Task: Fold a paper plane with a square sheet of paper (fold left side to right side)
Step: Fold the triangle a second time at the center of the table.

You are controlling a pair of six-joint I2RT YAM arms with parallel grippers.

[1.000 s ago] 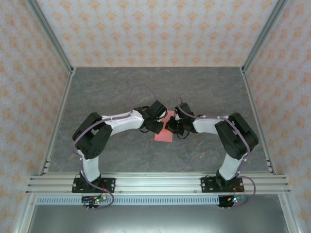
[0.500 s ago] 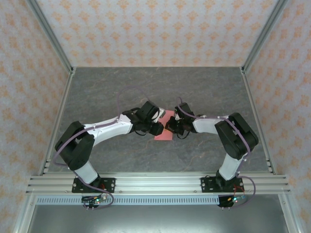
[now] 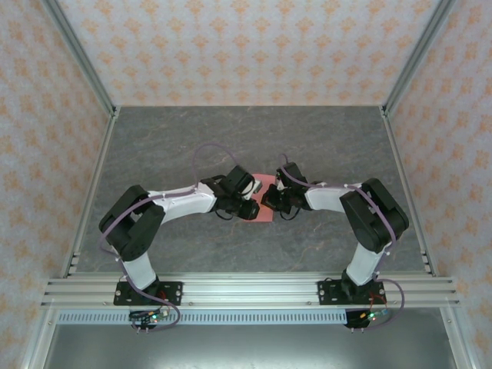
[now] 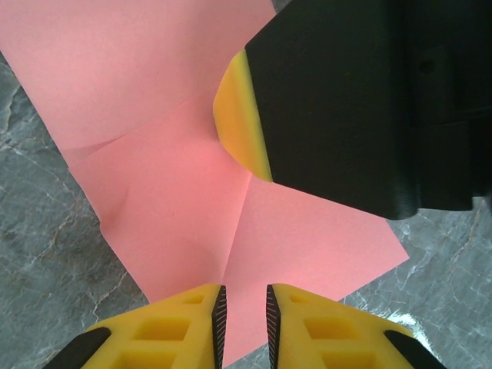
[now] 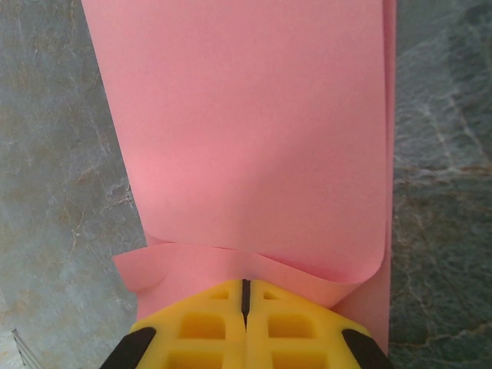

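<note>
Your right tool point(image 5: 244, 288), closed, rests on the square sheet of paper point(image 4: 169, 192); your left tool point(image 4: 244, 300) stands narrowly parted.

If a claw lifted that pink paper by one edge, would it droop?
Probably floppy: the pink paper bows in a soft curl by the right gripper. Likely very light, so a push might slide it across the table. Its creases suggest it holds folds.

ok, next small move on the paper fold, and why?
Probably press the shut right fingers down along the bend in the paper: it bulges rounded there, uncreased. The left fingers, slightly apart, sit at the centre crease and could steady it.
</note>
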